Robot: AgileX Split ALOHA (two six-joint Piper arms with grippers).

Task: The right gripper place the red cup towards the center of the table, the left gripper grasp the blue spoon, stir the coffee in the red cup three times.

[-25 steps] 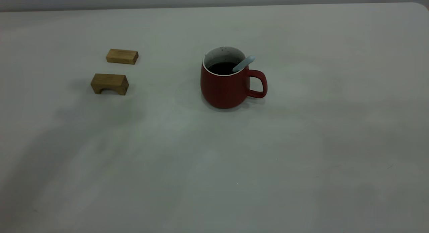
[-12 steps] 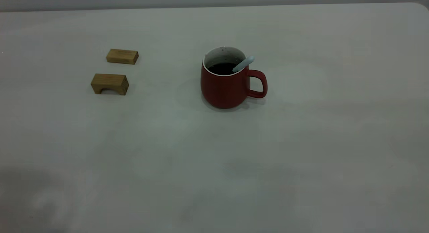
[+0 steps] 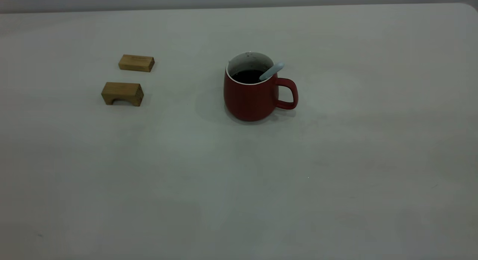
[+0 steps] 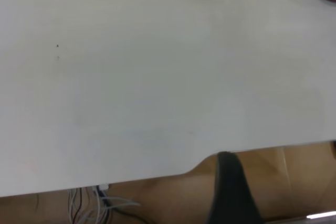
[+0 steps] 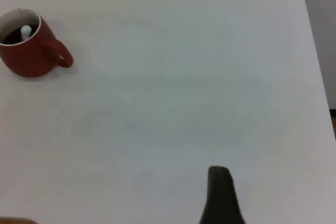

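Both grippers clear of red cup [image 3: 251,93]

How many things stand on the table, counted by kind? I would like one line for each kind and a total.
Wooden blocks: 2, one plain and one arch-shaped
Red cup: 1, with dark coffee inside
Blue spoon: 1, standing in the cup, its handle leaning on the rim
Total: 4 things on the table
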